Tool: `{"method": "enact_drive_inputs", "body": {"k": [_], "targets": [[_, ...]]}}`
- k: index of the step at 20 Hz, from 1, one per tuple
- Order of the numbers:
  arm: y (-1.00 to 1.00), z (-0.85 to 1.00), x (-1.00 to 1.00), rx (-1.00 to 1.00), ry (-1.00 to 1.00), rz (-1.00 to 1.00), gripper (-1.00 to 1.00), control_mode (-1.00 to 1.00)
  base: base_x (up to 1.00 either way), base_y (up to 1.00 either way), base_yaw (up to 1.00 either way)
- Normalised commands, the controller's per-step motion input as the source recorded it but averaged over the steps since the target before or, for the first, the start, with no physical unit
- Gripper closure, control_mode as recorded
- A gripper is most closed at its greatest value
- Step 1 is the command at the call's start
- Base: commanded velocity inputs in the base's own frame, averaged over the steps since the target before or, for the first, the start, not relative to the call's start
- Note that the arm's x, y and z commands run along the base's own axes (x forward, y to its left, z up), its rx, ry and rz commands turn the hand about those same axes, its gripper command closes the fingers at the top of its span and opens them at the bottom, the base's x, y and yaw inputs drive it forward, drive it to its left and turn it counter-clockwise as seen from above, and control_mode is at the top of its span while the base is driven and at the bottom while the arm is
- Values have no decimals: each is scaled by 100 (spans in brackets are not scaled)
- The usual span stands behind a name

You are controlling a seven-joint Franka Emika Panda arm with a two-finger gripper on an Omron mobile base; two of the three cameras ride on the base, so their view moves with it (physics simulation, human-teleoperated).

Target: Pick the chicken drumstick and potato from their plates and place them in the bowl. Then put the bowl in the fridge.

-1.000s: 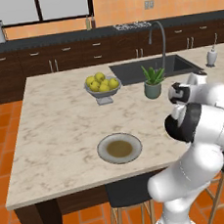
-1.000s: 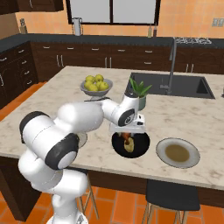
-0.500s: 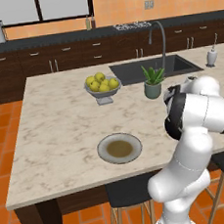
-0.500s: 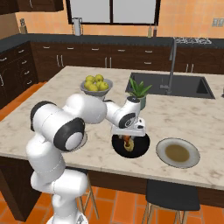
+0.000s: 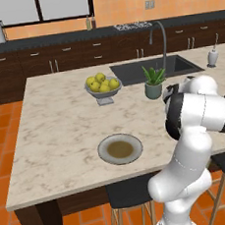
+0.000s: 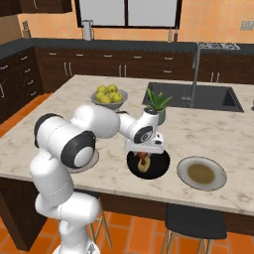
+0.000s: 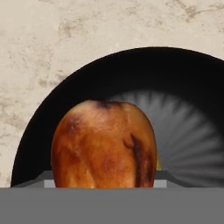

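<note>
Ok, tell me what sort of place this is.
A rendered home kitchen. A marble-topped island holds a sink with a tall faucet, and dark cabinets run along the back wall under a window. A fruit bowl sits on the island.

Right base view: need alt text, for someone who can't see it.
A white robot arm reaches over a marble island, its gripper holding a small reddish-brown drumstick just above a glossy black bowl with a yellowish potato inside. A shallow grey plate lies beside the bowl; a grey footed bowl of lemons stands behind.
</note>
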Motion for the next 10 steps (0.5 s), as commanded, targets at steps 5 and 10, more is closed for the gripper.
{"method": "enact_drive_inputs", "body": {"k": [5, 10], "targets": [[5, 1, -18, 0, -3, 0, -100, -100, 0, 0, 0], [19, 37, -11, 0, -11, -4, -100, -100, 0, 0, 0]]}}
